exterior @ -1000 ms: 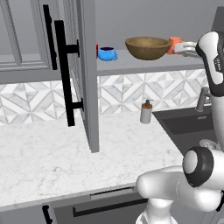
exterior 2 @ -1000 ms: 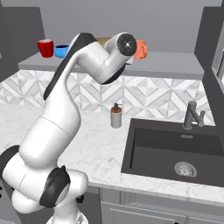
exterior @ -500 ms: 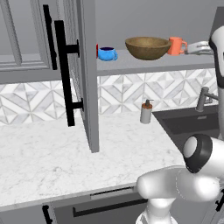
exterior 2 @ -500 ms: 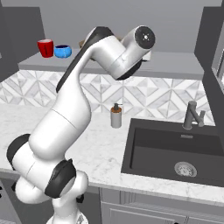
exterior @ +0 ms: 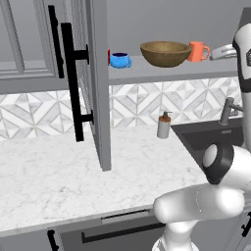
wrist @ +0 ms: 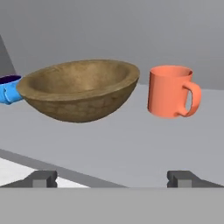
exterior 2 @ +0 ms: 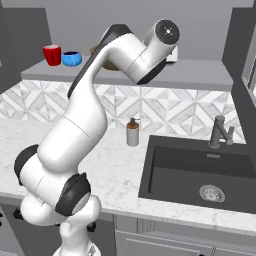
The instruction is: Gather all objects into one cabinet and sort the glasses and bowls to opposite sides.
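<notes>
The gripper is released, its two fingertips spread wide at the bottom of the hand view with nothing between them. It faces the shelf, pulled back from the vessels and level with them.

Taking the bowl as the landmark: the orange mug stands upright just to its right in the hand view, close but apart, handle turned away from the bowl. The blue mug sits just beyond the bowl's other side, partly hidden by its rim. In the right base view the red mug stands past the blue mug, farthest from the bowl. The left base view shows the same row, blue mug, bowl, orange mug, beside the open door.

Judged from this, gathering looks done: all four vessels are on the one shelf. Sorting is not: the bowl sits in the middle with mugs on both sides, so the orange mug, or the bowl, must probably still cross over.

Against the earlier frames, the hand was right at the orange mug a second ago; it has since drawn back towards the sink side, leaving the mug standing. The vessels have not shifted.
</notes>
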